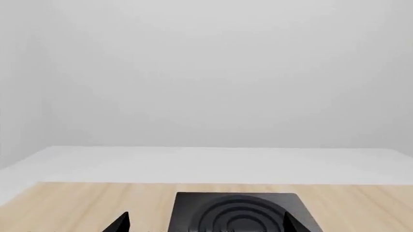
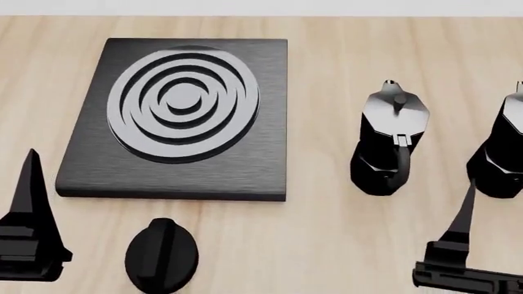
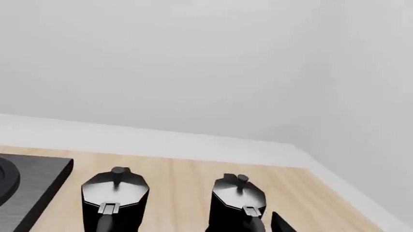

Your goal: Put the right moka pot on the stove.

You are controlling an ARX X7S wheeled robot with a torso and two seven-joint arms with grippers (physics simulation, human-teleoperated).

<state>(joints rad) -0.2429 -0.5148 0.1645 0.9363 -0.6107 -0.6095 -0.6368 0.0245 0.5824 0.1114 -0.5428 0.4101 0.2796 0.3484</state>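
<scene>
- Black and glossy, the right moka pot stood upright on the wooden table, at the edge of the head view and partly cut off by it.
- It was just beyond the one visible finger of the right gripper, which pointed toward it. I could not tell whether the finger touched the pot, but nothing was held.
- From the right wrist view the same pot was directly ahead of the finger tip, with its handle toward the camera. The other moka pot stood further to the side, toward the stove.
- Only one finger of the right gripper was visible, so I cannot tell if its jaws were apart or together.
- The left gripper rested low, near the front corner of the stove and beside a small round knob. In its wrist view two finger tips stood wide apart with the burner between them, so it was open and empty.
- In my judgement the step in hand was the approach to the pot; the grasp was not yet made.
- The next move would need the right fingers spread around the body or handle, then closing and a lift.
- After that the carry must pass over or around the other pot, which stood between the target and the stove.
</scene>
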